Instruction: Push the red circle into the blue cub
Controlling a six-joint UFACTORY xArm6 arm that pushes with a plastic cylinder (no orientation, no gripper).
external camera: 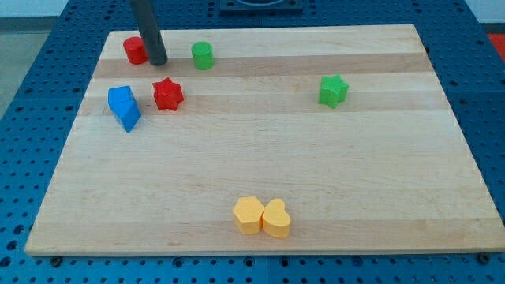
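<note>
The red circle (134, 50) lies near the board's top left corner. My tip (158, 61) rests right against its right side, touching or nearly so. Below them, at the left edge, two blue blocks stand together: a blue cube (120, 99) and a second blue block (129, 117) just under it, touching it. A red star (167, 94) sits to the right of the blue cube, below my tip.
A green circle (203, 55) lies to the right of my tip. A green star (333, 91) sits at the right of the wooden board (260, 158). A yellow hexagon (248, 214) and a yellow heart (276, 218) touch each other near the bottom edge.
</note>
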